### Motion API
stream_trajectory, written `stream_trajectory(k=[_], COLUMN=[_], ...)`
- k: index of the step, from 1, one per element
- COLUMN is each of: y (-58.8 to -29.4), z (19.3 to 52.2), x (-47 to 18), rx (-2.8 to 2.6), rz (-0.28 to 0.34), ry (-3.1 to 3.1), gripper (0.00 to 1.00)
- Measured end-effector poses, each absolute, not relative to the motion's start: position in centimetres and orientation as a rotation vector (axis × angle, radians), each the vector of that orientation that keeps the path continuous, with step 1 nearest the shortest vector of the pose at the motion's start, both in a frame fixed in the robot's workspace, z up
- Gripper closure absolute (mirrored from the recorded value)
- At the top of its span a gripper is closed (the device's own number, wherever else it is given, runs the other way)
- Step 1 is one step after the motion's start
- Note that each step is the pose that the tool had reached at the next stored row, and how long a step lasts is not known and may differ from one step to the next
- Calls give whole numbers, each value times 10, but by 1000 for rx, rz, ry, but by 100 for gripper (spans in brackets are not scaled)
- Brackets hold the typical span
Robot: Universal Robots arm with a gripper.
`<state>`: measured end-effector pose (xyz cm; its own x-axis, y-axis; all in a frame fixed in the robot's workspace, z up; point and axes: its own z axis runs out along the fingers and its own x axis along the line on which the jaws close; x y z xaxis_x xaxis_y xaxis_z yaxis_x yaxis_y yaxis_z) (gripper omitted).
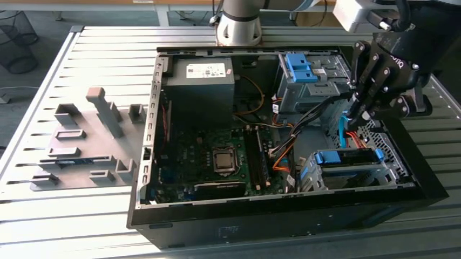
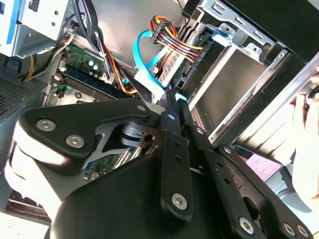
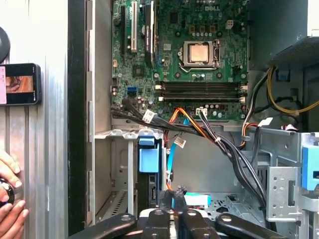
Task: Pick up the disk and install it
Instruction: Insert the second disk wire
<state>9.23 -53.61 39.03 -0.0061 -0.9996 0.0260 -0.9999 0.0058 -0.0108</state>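
your gripper [image 1: 355,115] hangs over the open computer case [image 1: 144,178], at the exterior view's right, above the gap between the two drive cages. its fingers are drawn close together. in the second wrist view they lie side by side with barely a slit between them, and i can't tell whether anything thin is pinched there.

the disk [image 1: 346,157] sits in the lower drive cage [image 1: 308,175], its blue rail uppermost, just below and in front of the tool. you are not carrying it. i judge you are at the tail of the install, with the disk in its bay and the seating left to confirm. finishing calls for a straight press along the rails, kept clear of the light blue cable [image 2: 139,59] and the orange-and-black wire bundle [image 2: 172,37] crowding the fingertips.

the exterior view gives you the whole layout, including the upper cage with its bare blue bracket [image 1: 298,67]. the first wrist view looks down past the tool to the motherboard [image 3: 199,50] and the disk's blue end [image 3: 148,158]. it also shows a person's hand [image 3: 7,201] resting outside the case wall.
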Motion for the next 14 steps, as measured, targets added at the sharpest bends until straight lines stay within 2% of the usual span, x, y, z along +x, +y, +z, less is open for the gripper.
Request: stream_trajectory(k=[1, 2, 9, 14], y=[-536, -536, -531, -529], z=[390, 390, 387, 384], x=[91, 90, 90, 90], rx=[2207, 2208, 2205, 2192], rz=[42, 43, 49, 97], ry=[-2220, -2221, -2221, -2209], gripper=[81, 75, 75, 75])
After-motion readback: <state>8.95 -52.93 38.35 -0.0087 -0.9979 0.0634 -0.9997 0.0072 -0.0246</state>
